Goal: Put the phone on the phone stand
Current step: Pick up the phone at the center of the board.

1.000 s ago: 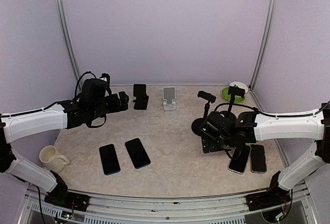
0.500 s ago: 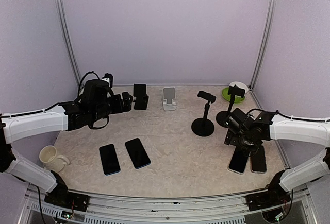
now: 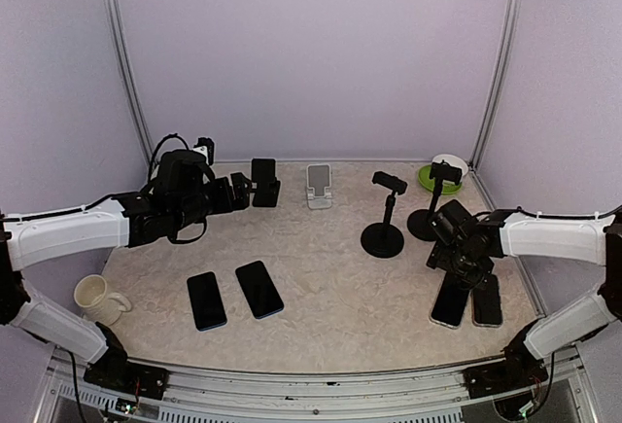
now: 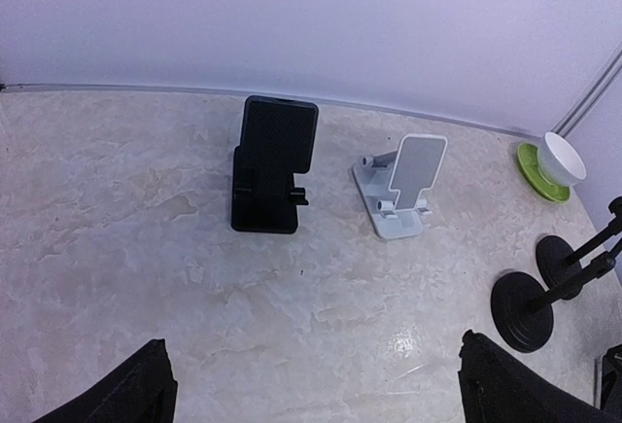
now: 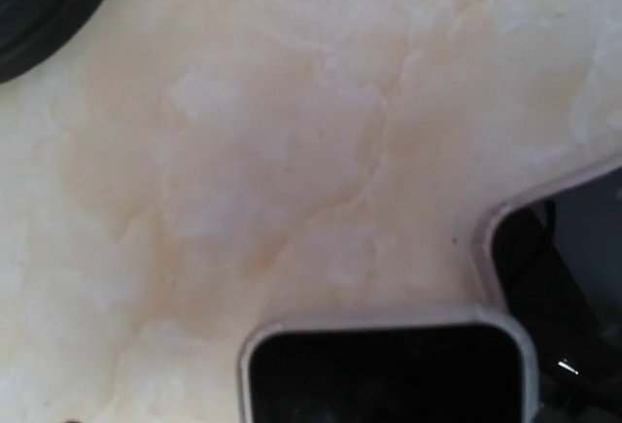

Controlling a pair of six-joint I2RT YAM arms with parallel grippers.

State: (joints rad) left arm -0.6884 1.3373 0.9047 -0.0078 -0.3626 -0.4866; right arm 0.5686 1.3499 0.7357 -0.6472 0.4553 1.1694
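Note:
Two dark phones [image 3: 450, 299] [image 3: 486, 299] lie side by side at the right front. My right gripper [image 3: 459, 260] hangs low just above their far ends; its fingers are out of the right wrist view, which shows one phone's silver-edged top [image 5: 384, 370] and the other phone's corner [image 5: 564, 277]. Two more phones [image 3: 206, 299] [image 3: 259, 289] lie at the left front. A black folding stand [image 3: 263, 182] [image 4: 272, 165] and a white stand [image 3: 318, 186] [image 4: 403, 185] stand at the back. My left gripper [image 3: 240, 192] [image 4: 321, 374] is open and empty, facing them.
Two black pole stands with round bases [image 3: 382, 239] [image 3: 426, 224] stand mid-right; both bases show in the left wrist view [image 4: 522, 299] and one in the right wrist view [image 5: 44, 0]. A green plate with a white bowl [image 3: 447, 172] is back right. A cream mug [image 3: 95, 295] sits front left.
My right arm has swung right, from beside the pole stand's base to over the two phones at the right front. My left arm has hardly moved.

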